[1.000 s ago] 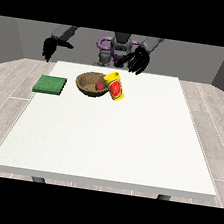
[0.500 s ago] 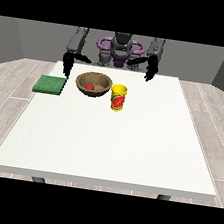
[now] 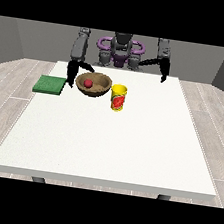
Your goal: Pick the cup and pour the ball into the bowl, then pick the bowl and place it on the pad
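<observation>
Brown bowl, red ball inside

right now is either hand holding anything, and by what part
Nothing is clearly held. The hand at the view's left is beside the bowl, contact unclear; the hand at the view's right is away from the cup.

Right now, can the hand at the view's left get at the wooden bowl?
Probably yes. That hand hangs right beside the bowl, at its side facing the green pad, with nothing between them. The yellow cup stands on the bowl's other side.
</observation>
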Controlling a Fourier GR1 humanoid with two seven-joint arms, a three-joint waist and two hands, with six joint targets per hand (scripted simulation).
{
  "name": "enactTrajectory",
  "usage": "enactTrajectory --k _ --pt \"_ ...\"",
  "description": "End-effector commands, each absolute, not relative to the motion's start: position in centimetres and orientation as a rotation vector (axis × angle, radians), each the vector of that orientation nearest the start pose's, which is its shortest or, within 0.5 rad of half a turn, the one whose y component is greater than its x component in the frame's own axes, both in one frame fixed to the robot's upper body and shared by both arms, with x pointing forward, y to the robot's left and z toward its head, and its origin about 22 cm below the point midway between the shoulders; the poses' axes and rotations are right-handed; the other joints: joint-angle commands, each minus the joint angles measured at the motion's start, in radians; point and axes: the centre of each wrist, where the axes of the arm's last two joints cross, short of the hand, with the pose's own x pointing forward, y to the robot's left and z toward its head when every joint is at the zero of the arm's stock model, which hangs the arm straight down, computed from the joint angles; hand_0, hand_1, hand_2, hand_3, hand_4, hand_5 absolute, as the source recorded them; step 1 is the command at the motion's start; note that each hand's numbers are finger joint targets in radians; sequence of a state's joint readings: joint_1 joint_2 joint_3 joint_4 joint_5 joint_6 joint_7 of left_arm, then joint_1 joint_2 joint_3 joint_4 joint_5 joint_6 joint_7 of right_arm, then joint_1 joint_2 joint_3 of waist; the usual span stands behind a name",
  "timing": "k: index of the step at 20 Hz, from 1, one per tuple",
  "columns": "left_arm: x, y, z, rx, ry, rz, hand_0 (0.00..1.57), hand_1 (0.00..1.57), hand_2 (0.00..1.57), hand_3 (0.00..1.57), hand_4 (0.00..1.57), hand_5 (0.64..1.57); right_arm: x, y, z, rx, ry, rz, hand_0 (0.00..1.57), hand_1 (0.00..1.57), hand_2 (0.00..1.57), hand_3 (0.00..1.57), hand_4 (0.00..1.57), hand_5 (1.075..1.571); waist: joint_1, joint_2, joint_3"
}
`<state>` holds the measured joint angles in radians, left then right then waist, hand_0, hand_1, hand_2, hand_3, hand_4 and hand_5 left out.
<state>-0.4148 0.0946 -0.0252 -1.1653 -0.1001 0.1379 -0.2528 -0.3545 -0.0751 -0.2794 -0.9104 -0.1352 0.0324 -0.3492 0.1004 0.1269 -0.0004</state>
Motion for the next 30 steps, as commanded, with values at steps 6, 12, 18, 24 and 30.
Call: enactTrajectory --k 6,12,18,24,30 --pt "32.8 22.2 3.1 0.118 -1.834 -0.225 0.0 0.0 0.0 0.0 0.0 1.566 30.8 -28.5 -9.3 -0.03 -1.557 -0.223 0.0 0.0 0.0 0.0 0.12 1.563 0.008 0.002 0.0008" --pt "33.0 21.2 4.4 0.1 -1.891 -0.265 0.0 0.0 0.0 0.0 0.0 1.566 33.1 -25.8 -8.6 -0.03 -1.577 -0.263 0.0 0.0 0.0 0.0 0.14 1.565 0.038 0.054 0.001" --pt "33.8 20.2 6.8 0.067 -1.964 -0.268 0.0 0.0 0.0 0.0 0.47 1.564 27.9 -30.4 -12.3 -0.401 -1.313 -0.162 1.57 1.57 1.57 1.09 0.85 1.505 0.089 0.119 -0.0018" --pt "33.5 20.0 4.9 0.02 -1.91 -0.294 0.0 0.0 0.0 0.0 0.76 1.507 29.5 -29.6 -10.6 -0.653 -1.26 -0.036 1.57 1.57 1.57 1.4 0.92 1.565 0.129 0.06 -0.0061" --pt "32.0 25.7 -0.1 0.111 -1.741 -0.18 0.0 0.0 0.0 0.0 0.97 1.423 31.9 -28.4 -8.0 -0.633 -1.116 0.02 1.57 1.57 1.57 0.94 0.84 1.563 0.014 -0.122 -0.0036"
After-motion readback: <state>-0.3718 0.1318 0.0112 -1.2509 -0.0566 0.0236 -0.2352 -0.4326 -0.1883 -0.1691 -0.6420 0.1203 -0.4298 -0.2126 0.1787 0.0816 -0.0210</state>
